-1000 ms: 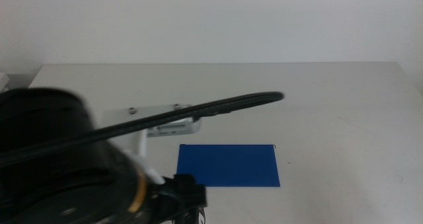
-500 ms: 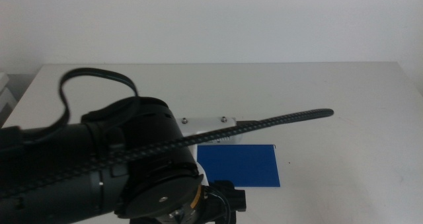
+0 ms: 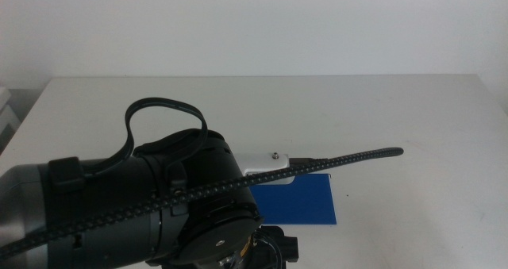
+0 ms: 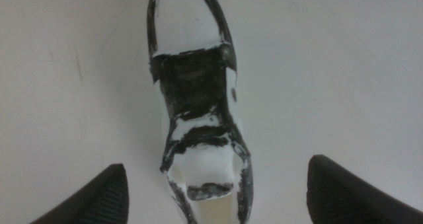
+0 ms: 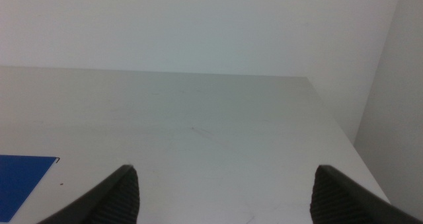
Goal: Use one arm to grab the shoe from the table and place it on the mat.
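In the left wrist view the white shoe with black patches lies on the table, directly under my left gripper. Its jaws are open and stand wide on either side of the shoe, not touching it. In the middle view the dark left arm with its braided cable fills the lower left and hides the shoe and the left part of the blue mat. My right gripper is open and empty over bare table, with a corner of the mat beside it.
The light tabletop stretches behind and to the right of the mat. A white wall stands behind the table's far edge. The table's right edge shows in the right wrist view.
The left arm has swung further right into the middle view. It now covers more of the mat's left side, and its cable loop has shifted right.
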You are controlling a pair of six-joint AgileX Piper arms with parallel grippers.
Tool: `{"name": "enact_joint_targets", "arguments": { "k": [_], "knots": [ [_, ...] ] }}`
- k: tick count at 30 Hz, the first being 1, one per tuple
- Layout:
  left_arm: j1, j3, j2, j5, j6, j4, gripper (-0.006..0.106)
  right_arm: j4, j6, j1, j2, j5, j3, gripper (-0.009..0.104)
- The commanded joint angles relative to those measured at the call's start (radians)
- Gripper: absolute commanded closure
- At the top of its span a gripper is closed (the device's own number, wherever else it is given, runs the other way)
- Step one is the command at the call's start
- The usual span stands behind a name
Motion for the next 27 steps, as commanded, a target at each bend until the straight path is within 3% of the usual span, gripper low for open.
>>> {"name": "enact_joint_targets", "arguments": {
  "k": [1,12,27],
  "knots": [
    [-0.003,-0.017,-0.034,0.005,-0.013,0.007,0.01,-0.008,-0.013,-0.004,-0.021,-0.079,-0.01,0.029],
    [0.036,0.064,-0.034,-0.119,0.014,-0.058,0.01,-0.008,-0.013,-0.004,-0.021,-0.079,-0.01,0.029],
    [0.096,0.079,0.04,-0.188,0.053,-0.075,0.01,-0.008,-0.013,-0.004,-0.021,-0.079,-0.01,0.029]
  ]
}}
